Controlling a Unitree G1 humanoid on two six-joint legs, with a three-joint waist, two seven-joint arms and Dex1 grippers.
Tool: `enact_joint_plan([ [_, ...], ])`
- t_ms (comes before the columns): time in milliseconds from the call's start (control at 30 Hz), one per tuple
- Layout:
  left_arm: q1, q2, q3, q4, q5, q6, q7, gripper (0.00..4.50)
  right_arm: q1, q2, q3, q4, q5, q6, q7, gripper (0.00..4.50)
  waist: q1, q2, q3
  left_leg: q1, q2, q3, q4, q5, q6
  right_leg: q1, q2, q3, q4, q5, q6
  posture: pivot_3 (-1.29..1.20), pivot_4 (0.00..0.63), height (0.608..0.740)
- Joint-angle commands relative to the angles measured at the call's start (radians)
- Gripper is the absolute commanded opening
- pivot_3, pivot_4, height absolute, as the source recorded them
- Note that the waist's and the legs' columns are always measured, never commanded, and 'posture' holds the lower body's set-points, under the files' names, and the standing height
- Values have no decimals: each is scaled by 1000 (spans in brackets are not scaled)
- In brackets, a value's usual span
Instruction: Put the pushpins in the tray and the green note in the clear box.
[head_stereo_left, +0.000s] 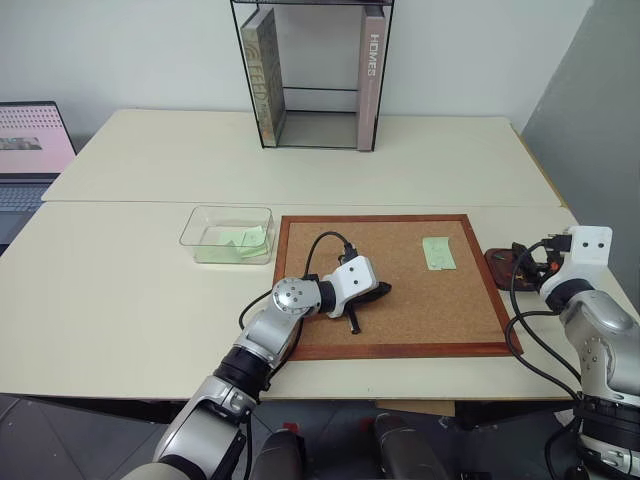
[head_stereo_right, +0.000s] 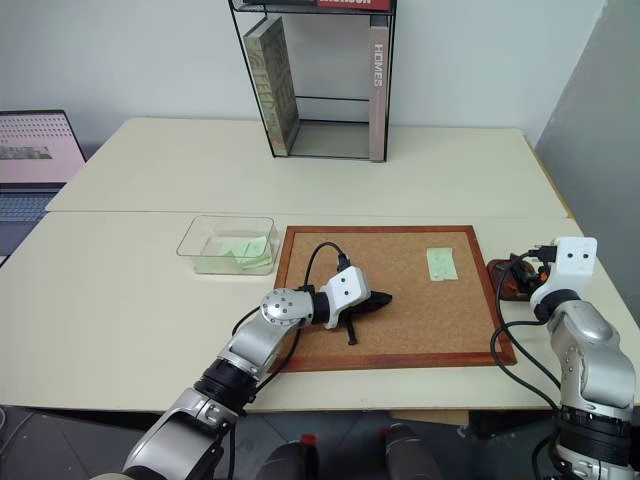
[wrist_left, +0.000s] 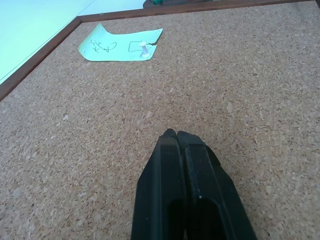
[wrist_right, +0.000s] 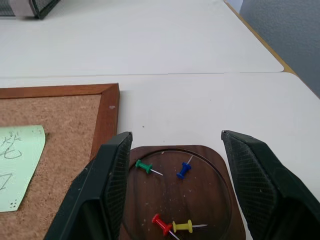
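The corkboard (head_stereo_left: 400, 290) lies on the pale bench (head_stereo_left: 130, 290) at the centre of the frame, with the clear box (head_stereo_left: 228, 235) touching or just beside its left edge and the small dark tray (wrist_right: 182, 192) just off its right edge. The green note (head_stereo_left: 438, 252) sits in the board's upper right, its long axis running up and down the frame, held by a white pushpin (wrist_left: 144, 50) near its lower end. Paler green slips already lie in the clear box.

The left end effector (head_stereo_left: 382, 291) rests low over the middle of the board, fingers pressed together and empty, pointing toward the right of the frame. The note lies to its upper right, well apart. The right end effector (wrist_right: 175, 165) hovers over the tray with fingers spread and nothing between them; four pushpins (wrist_right: 170, 202), green, blue, red and yellow, lie in the tray.

The left arm is nearer the note, which lies just left of the right arm across the frame rail. The white pin probably has to come out before the note can go to the box.
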Motion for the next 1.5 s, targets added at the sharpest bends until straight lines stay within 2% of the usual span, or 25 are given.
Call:
enact_joint_plan([
  [33,27,11,-39,63,43,14,-8,0,53,-31,88,-124,45,-1,118,3011,0,0,0,0,0,0,0,0,0,0,0,0,0,0,0,0,150,740],
  [167,24,10,-37,68,44,10,-7,0,90,-30,179,-162,40,4,158,3011,0,0,0,0,0,0,0,0,0,0,0,0,0,0,0,0,150,740],
  [400,21,7,-33,75,42,12,-8,0,60,7,293,-108,-7,-48,151,3011,0,0,0,0,0,0,1,0,0,0,0,0,0,0,0,0,150,740],
  [733,15,14,-27,76,42,15,-8,0,-40,29,342,62,-90,-138,126,3011,1,0,0,0,0,0,1,0,0,0,0,0,0,0,0,0,150,740],
  [867,13,12,-24,76,40,19,-6,0,-70,42,348,121,-115,-159,113,2413,1,0,0,0,0,0,1,0,0,0,0,0,0,0,0,0,150,740],
  [1200,17,15,-24,69,40,23,-5,0,-71,55,361,129,-131,-162,112,255,1,0,0,0,0,0,1,0,0,0,0,0,0,0,0,0,150,740],
  [1267,18,16,-24,68,40,23,-6,0,-65,53,359,112,-126,-157,112,49,1,0,0,0,0,0,1,0,0,0,0,0,0,0,0,0,150,740],
  [1500,15,14,-21,72,40,21,0,0,-49,42,341,-38,-92,-111,119,49,1,0,0,0,0,0,1,0,0,0,0,0,0,0,0,0,150,740],
])
